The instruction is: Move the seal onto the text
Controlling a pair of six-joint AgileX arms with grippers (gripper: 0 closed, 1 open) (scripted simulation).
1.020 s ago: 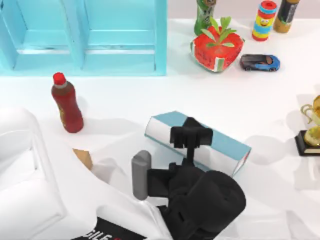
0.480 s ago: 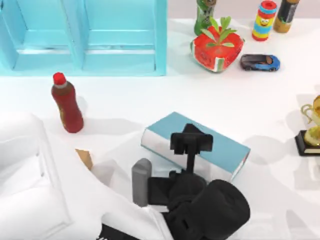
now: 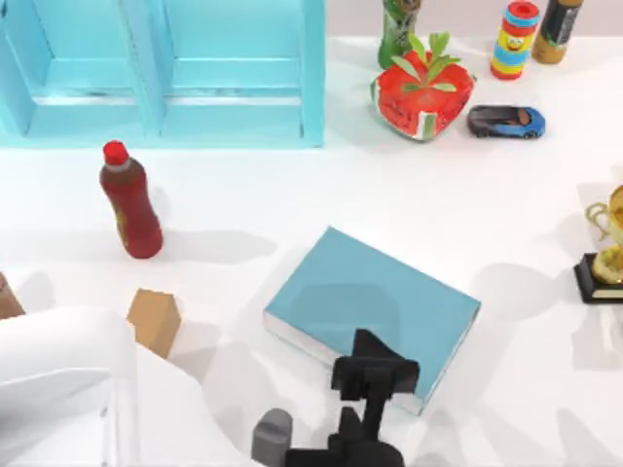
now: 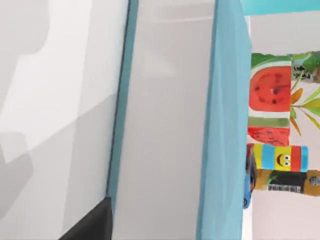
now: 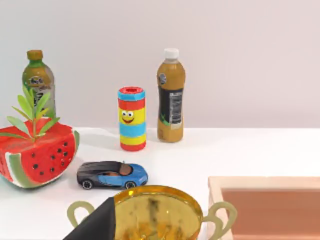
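The seal (image 3: 154, 321), a small tan-brown block, stands upright on the table left of the text. The text (image 3: 372, 309), a teal-blue book with white page edges, lies flat in the middle. My left gripper (image 3: 376, 376) hangs over the book's front edge, well to the right of the seal, with nothing in it. In the left wrist view the book's white page side (image 4: 165, 125) is very close, and one dark finger (image 4: 90, 226) sits off to the side. My right arm is parked; one of its fingers (image 5: 95, 225) shows above a gold trophy (image 5: 155, 212).
A red bottle (image 3: 129, 201) stands behind the seal. A light-blue shelf unit (image 3: 165, 73) fills the back left. Watermelon planter (image 3: 421, 92), toy car (image 3: 506, 121) and bottles line the back right. A trophy (image 3: 605, 255) is at the right edge, and a brown box (image 3: 6, 297) at the left edge.
The book went from tilted on its edge to lying flat. My left arm drew back toward the table's front edge, uncovering the seal.
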